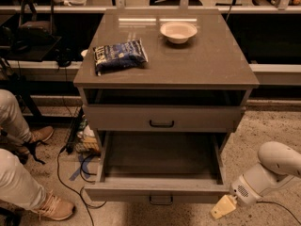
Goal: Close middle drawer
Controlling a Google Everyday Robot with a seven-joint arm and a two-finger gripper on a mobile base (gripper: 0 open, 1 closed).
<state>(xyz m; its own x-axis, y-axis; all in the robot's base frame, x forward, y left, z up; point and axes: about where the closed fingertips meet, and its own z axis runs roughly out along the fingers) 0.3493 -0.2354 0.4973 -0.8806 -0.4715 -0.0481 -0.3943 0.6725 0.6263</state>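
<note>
Middle drawer [155,192] open | gripper [223,206] beside front-right corner, maybe touching

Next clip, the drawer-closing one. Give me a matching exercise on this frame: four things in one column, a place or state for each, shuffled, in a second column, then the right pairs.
Things:
1. bowl
2. blue bag
3. middle drawer
4. gripper

Places or states:
A. pulled far out of the cabinet
B. low down, just off the open drawer's front right corner
C. on the cabinet top, toward the back
D. on the cabinet top, near its front left

Pairs: 1-C, 2-D, 3-A, 4-B.
</note>
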